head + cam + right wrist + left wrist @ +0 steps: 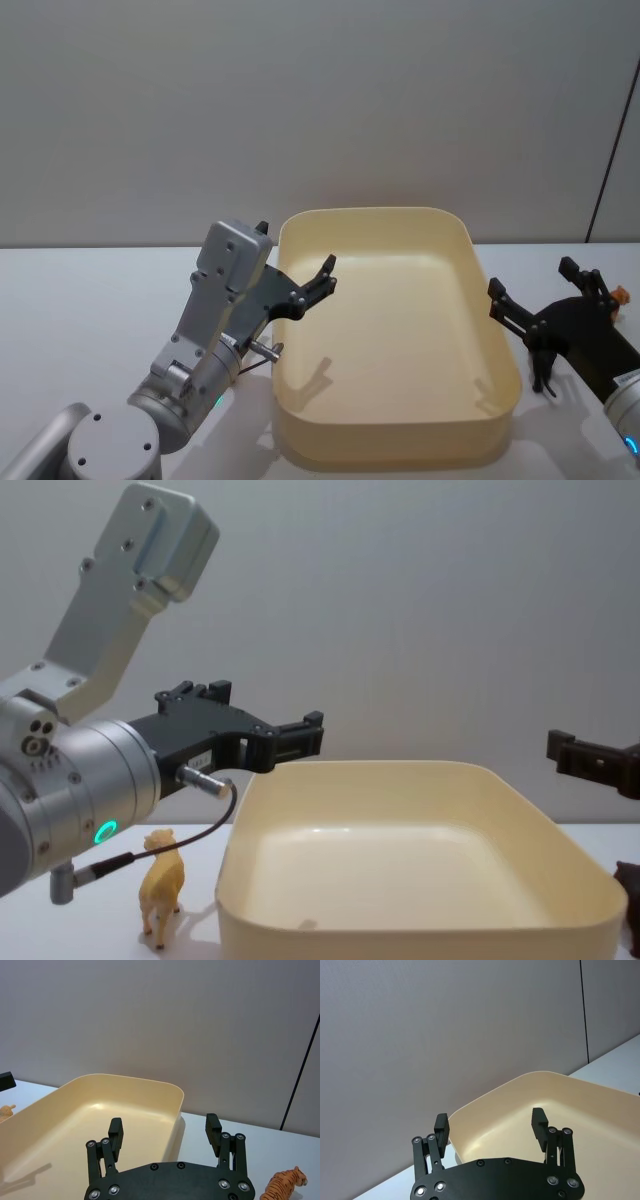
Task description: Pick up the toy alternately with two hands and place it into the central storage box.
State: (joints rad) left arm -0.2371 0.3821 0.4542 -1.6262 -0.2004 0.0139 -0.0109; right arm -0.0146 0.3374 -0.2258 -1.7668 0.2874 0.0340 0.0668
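Left claw [490, 1119], spread open and empty, hangs above the left rim of the storage box [400, 440]; right claw [164, 1124], also open, hovers just outside its right rim.

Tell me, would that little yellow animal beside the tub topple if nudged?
Probably: the yellow animal figure stands upright on thin legs, so a nudge likely tips it. It looks like rigid moulded plastic, so probably light and stiff.
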